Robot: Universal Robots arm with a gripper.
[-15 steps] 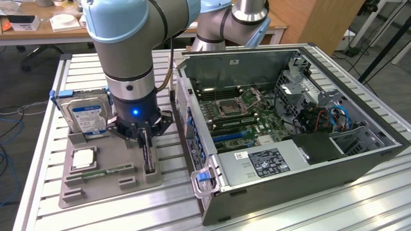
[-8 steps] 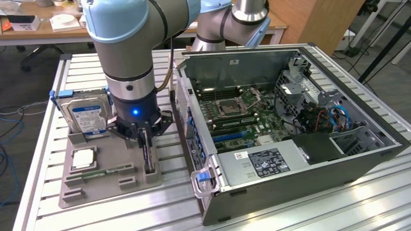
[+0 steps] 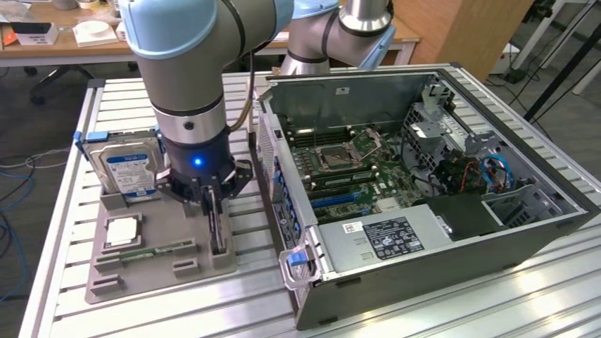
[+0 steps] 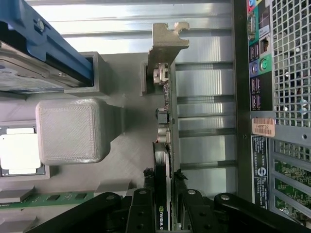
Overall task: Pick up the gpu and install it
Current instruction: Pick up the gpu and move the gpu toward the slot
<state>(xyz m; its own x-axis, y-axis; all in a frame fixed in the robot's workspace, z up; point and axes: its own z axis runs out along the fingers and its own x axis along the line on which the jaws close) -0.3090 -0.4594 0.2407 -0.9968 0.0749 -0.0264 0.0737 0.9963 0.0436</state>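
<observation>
The slatted tabletop (image 3: 526,303) carries an open computer case (image 3: 451,267) just beside a gray parts tray (image 3: 141,282). In the tray a hard drive (image 3: 127,169) stands upright. Near it the gpu (image 3: 219,236) sits on edge in its slot, and the gripper (image 3: 214,203) clamps its upper edge. A processor (image 3: 122,231) and a memory stick (image 3: 150,251) lie nearby.

The gripper (image 3: 218,208), clamped on the gpu (image 3: 219,239), sits in a tight lane: upright hard drive (image 3: 127,169) on the exterior view's left, computer case (image 3: 281,176) wall just beside on the right. Straight up is free. The case top lies open, with cables (image 3: 493,176) crowding its right end.
</observation>
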